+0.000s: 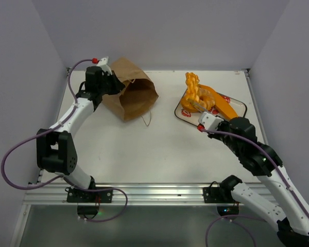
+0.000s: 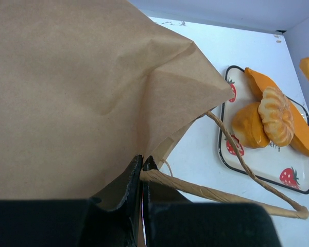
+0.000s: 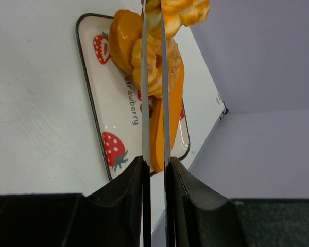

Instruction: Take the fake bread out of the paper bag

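Pinching paper bag (image 2: 67,92) rim with left gripper (image 2: 142,160), right gripper (image 3: 154,15) clamping fake bread (image 3: 188,10) over plate (image 3: 99,92), wide tabletop (image 1: 165,146) between

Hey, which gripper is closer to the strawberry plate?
Right. The right gripper hangs above the strawberry plate, pinching a twisted bread piece; the left gripper is well off to its left, clamped on the paper bag.

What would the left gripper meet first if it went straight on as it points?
Likely the paper bag: the left gripper is shut on its edge, and its brown side fills the view ahead.
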